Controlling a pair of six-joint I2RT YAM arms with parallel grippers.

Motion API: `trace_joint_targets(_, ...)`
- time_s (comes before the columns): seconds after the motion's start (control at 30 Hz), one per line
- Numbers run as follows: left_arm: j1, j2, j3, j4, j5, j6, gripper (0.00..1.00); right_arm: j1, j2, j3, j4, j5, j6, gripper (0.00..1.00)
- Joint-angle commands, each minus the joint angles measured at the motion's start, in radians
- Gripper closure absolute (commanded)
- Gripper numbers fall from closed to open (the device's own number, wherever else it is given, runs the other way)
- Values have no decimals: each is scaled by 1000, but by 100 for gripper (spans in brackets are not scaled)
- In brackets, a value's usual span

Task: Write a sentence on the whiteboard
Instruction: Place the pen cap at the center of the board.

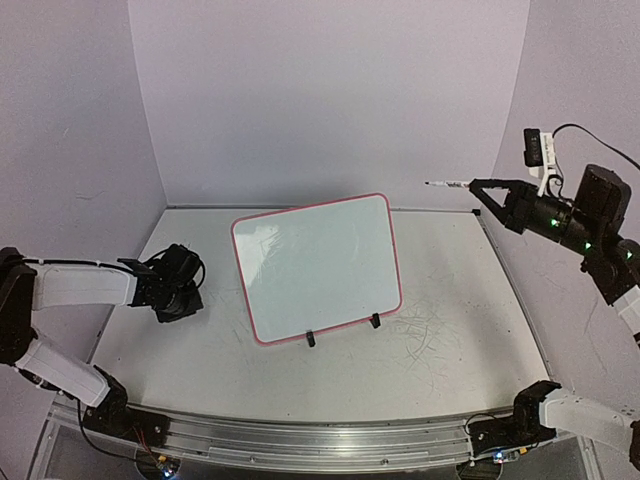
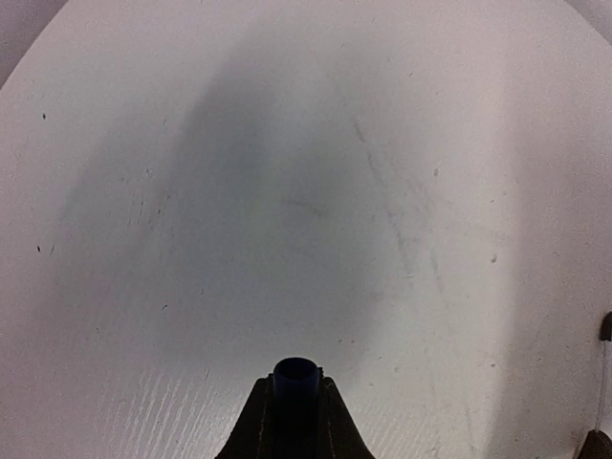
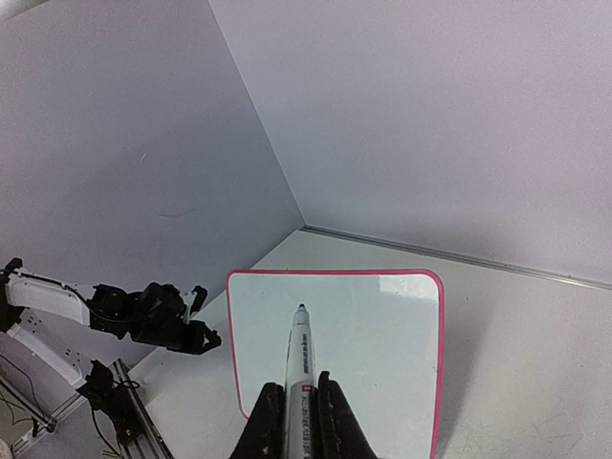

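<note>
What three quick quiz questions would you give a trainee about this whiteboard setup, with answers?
1. True or false: the whiteboard already has a sentence written on it.
2. Which gripper holds the marker? A: left. B: right.
3. Fill in: the whiteboard's frame is coloured ___.
Key: 1 false, it is blank. 2 B, the right gripper. 3 pink-red.

robot lab: alu rail point(image 1: 300, 438) at table point(image 1: 450, 380) edge, plain lilac backdrop point(image 1: 330, 90).
</note>
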Motion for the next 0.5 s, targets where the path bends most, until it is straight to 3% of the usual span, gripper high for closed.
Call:
trace_joint_targets(0.0,1,60,-53,106,-2,-98,95,-1,-12,-19,62,15,7,100)
trace_joint_targets(0.27,0,158,-55,120,32,-136,87,-1,8,-65,118,-35,28,100)
trace_joint_targets(0.47,0,91,-65,86,31,-132,47,-1,3,-73,124,-34,34,100)
